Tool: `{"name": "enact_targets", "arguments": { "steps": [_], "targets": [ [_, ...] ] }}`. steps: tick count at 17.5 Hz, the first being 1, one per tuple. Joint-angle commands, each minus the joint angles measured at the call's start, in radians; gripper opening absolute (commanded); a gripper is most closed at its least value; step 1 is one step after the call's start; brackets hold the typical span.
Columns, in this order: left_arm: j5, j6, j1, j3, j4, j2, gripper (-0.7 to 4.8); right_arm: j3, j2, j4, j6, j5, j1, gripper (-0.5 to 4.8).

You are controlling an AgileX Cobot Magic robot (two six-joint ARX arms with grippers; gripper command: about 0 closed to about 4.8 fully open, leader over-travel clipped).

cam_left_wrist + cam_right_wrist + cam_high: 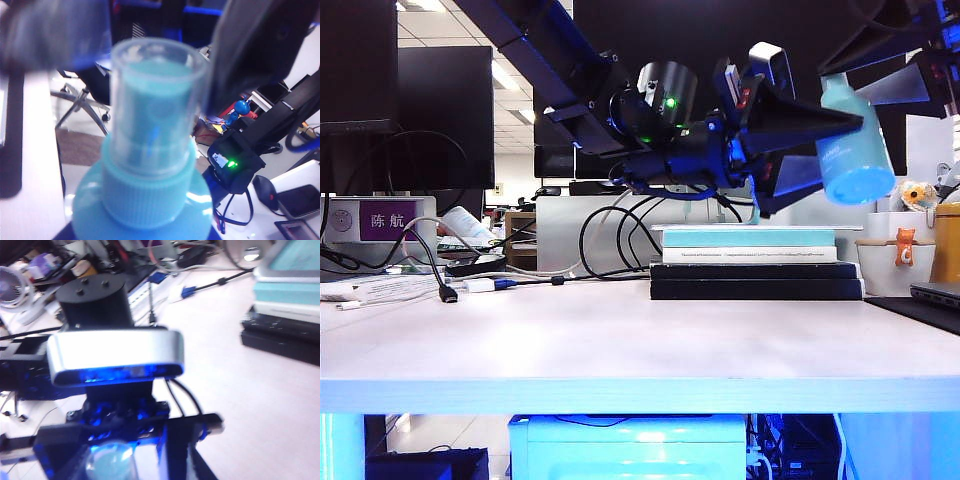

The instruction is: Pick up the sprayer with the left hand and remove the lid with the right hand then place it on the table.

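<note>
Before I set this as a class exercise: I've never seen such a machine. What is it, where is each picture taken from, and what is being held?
It is a robot with two black arms, each ending in a two-finger gripper. The exterior view looks across the white table from the front. The other two pictures come from cameras on the arms' wrists.

On the table lie a stack of books and some cables.

The left gripper reaches across and holds the sprayer, a teal bottle, tilted in the air above the books. The left wrist view shows it close up, with the lid, a clear cap, on the spray head. The right gripper has a dark finger on either side of that cap. Whether they pinch it is too blurred to tell.
</note>
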Motion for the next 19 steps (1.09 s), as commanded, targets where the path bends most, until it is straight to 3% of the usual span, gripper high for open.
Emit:
{"name": "enact_targets", "arguments": {
  "steps": [1,3,4,5,6,10,13,15,16,17,19],
  "targets": [
    [0.000,0.001,-0.002,0.008,0.030,-0.011,2.05,0.005,-0.002,0.002,0.000,-0.016,0.000,2.41],
    [0.001,0.000,-0.002,0.008,0.027,-0.011,2.05,0.005,-0.002,0.002,0.000,-0.016,0.000,1.43],
    [0.000,0.000,-0.003,0.008,0.027,-0.011,2.05,0.005,-0.002,0.003,0.000,-0.016,0.000,1.43],
    [-0.003,0.001,-0.008,0.008,0.028,-0.011,2.05,0.005,-0.002,0.004,0.000,-0.016,0.001,1.03],
    [-0.005,0.001,-0.010,0.008,0.028,-0.011,2.06,0.005,-0.002,0.009,0.000,-0.015,0.001,-0.14],
    [-0.091,-0.007,-0.015,0.008,0.012,-0.011,2.05,0.005,-0.002,0.074,0.010,0.010,0.001,-0.02],
    [-0.204,-0.025,-0.022,0.008,-0.021,-0.011,2.05,0.005,-0.002,0.179,0.079,0.109,0.003,-0.02],
    [-0.209,-0.023,-0.027,0.008,-0.023,-0.011,2.05,0.005,-0.002,0.206,0.084,0.150,0.012,-0.02],
    [-0.269,-0.007,-0.023,0.008,-0.028,-0.011,2.05,0.005,-0.002,0.213,0.083,0.232,0.013,-0.02],
    [-0.410,0.058,0.010,0.008,-0.093,-0.021,1.77,0.005,-0.002,0.212,0.080,0.321,0.013,-0.02],
    [-0.594,0.227,0.058,0.008,-0.246,-0.038,1.77,0.005,0.004,0.217,0.075,0.376,0.013,-0.02]
  ]
}}
